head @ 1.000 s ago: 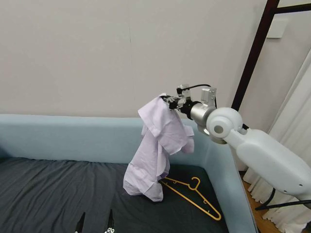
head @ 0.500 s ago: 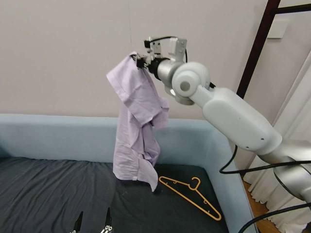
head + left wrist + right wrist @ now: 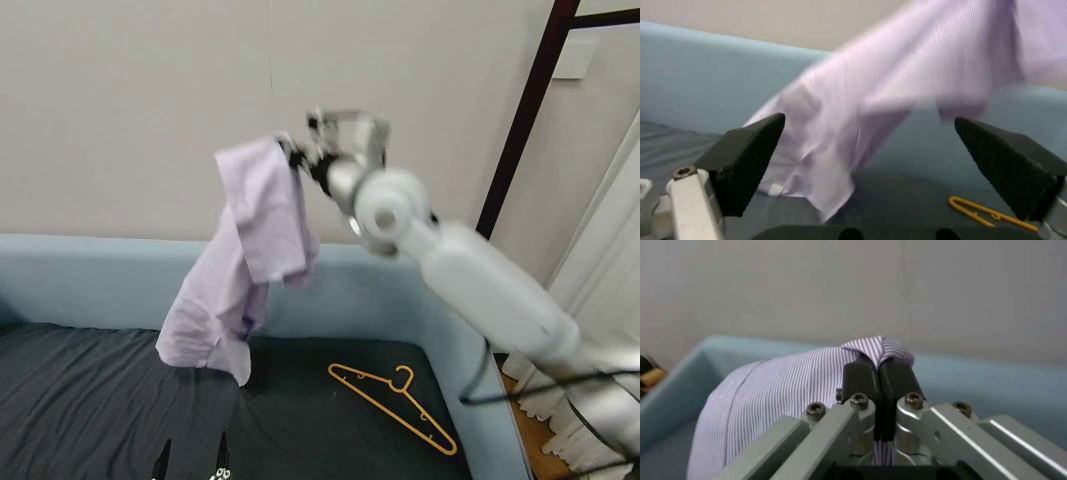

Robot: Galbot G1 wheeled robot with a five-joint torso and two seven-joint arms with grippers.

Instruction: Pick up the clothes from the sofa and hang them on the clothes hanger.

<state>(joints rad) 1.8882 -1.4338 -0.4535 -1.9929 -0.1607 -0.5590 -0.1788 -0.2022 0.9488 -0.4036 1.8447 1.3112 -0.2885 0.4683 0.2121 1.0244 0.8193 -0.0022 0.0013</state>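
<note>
I judge this to be the carry step. The right tool is raised high in front of the wall, above the sofa back. It is clamped tight on a fold of the lilac striped shirt. In the right wrist view its two black pads are pressed together, with a ridge of cloth pinched between them and bunching up just past the tips.

The shirt hangs from that single pinch, draping down and out towards my left side. Its lower hem dangles over the dark seat cushion. I think it is clear of the cushion, but I cannot tell for certain.

The yellow hanger lies flat on the seat near the sofa's right-hand end. It is below the raised arm, well apart from the tool and not touching the shirt.

The left tool waits low in front of the seat, spread wide and holding nothing. From its wrist camera the shirt hangs farther off, seen between the two fingers.

The hanging itself is not yet done. As I read it, the next move has to bring shirt and hanger together, which calls for a grip on the hanger. The wide left tool looks the likelier candidate. One pinch point makes the cloth free to swing, so I would move slowly.
</note>
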